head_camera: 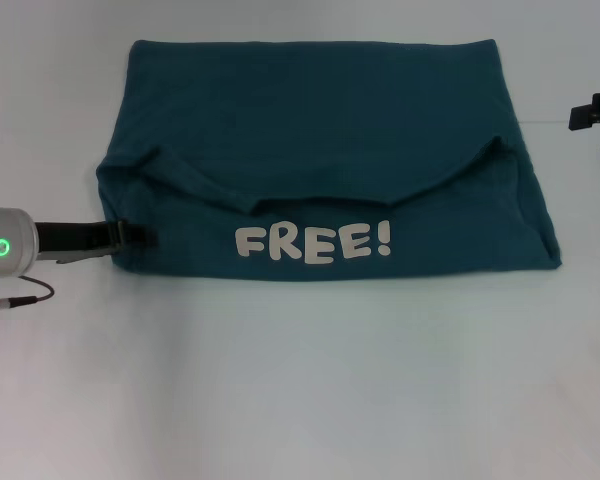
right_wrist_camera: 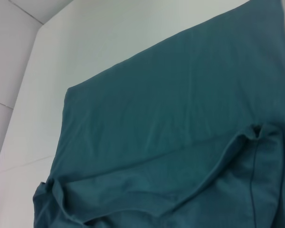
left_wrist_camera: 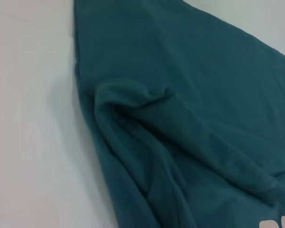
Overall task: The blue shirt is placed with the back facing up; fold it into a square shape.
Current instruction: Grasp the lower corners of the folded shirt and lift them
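The blue shirt (head_camera: 320, 150) lies on the white table, its near part folded over so that white letters "FREE!" (head_camera: 313, 242) face up along the front. The folded layer ends in a curved edge across the middle. My left gripper (head_camera: 132, 237) is at the shirt's near left corner, touching the fabric edge. The left wrist view shows the bunched fold (left_wrist_camera: 147, 118) close up. My right gripper (head_camera: 590, 132) is open and empty, off the shirt's far right side. The shirt also shows in the right wrist view (right_wrist_camera: 180, 133).
The white table (head_camera: 300, 400) extends bare in front of the shirt and on both sides. A seam between table panels (right_wrist_camera: 23, 14) shows in the right wrist view. A black cable (head_camera: 30, 290) hangs by the left arm.
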